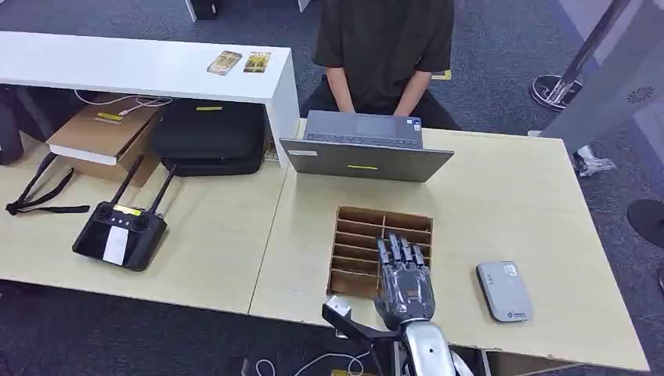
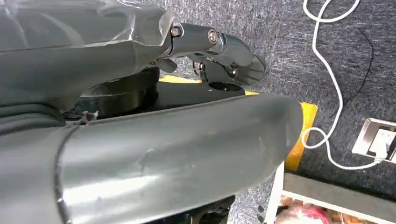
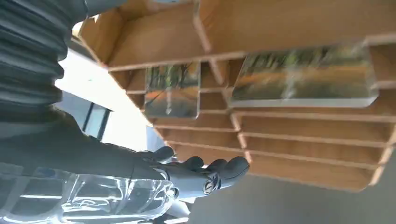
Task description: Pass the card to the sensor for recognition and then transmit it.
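Two thin, stiff, likely slippery cards (image 3: pixel 172 91) are seen standing in the wooden rack (image 1: pixel 354 243) at lower centre, best pinched by an exposed edge (probably), with the right hand (image 1: pixel 405 278) spread and empty above it.

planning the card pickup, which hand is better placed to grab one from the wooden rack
Right. The right hand hovers over the wooden rack, near its cards. The left hand hangs by the carpet floor.

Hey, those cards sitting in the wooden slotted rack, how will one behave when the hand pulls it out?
The card looks flat, thin and glossy, so probably stiff, light, and somewhat slippery. It stands in a narrow slot of the rack, so it may tip or catch on the dividers. The right hand holds nothing yet.
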Tool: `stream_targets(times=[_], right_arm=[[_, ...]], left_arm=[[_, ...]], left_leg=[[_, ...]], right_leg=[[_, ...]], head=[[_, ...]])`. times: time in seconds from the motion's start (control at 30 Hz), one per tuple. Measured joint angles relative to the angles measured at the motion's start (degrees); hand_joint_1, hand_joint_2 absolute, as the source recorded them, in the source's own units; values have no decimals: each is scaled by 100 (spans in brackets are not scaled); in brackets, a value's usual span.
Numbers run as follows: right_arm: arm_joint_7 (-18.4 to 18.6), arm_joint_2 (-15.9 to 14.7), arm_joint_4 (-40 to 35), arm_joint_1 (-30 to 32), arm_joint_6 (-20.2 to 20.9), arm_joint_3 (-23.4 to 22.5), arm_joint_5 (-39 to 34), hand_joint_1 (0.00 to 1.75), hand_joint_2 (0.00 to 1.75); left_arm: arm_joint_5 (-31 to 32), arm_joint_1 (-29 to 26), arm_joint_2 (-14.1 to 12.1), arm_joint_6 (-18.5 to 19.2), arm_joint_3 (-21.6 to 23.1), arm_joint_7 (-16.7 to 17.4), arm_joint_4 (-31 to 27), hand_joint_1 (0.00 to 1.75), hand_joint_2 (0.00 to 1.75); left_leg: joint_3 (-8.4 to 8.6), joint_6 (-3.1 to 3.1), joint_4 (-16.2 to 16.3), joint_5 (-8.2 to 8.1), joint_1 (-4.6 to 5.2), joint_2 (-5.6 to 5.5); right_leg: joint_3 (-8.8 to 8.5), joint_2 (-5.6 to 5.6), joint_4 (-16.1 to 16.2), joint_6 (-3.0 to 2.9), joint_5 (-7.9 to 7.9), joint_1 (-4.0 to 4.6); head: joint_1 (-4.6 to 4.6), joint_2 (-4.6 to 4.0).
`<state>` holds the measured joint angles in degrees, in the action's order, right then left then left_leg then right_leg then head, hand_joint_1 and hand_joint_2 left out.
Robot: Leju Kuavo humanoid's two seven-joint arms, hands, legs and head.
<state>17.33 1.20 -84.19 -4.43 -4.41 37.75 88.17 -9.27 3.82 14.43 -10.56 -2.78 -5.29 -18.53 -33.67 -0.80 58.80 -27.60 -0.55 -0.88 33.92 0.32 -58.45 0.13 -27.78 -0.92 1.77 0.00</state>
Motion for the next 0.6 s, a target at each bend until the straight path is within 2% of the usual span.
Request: stream_targets(times=[0.13,0.27,0.53,0.6], right_arm=[[114,-70,-240,73,6,-70,109,0,175],[247,-389,-961,234,203,-123,186,0,175],[260,-671,-1546,366,170,-147,184,0,175],[151,-758,-1631,401,157,-145,47,0,175]], left_arm=[[-87,-1,-7,-2,2,-15,0,0,0],[-197,-9,-15,0,2,-103,0,0,0],[-214,-9,-15,-15,2,-136,0,0,0],[-195,-7,-15,-24,6,-135,0,0,0]], left_leg=[[0,0,0,0,0,-1],[-2,0,0,-1,0,1],[0,0,0,-1,0,2],[0,0,0,-1,-1,2]], right_leg=[[1,-1,0,0,0,0],[1,1,1,0,0,0],[1,1,2,0,0,0],[1,1,1,0,0,1]], head=[[0,0],[0,0],[0,0],[0,0]])
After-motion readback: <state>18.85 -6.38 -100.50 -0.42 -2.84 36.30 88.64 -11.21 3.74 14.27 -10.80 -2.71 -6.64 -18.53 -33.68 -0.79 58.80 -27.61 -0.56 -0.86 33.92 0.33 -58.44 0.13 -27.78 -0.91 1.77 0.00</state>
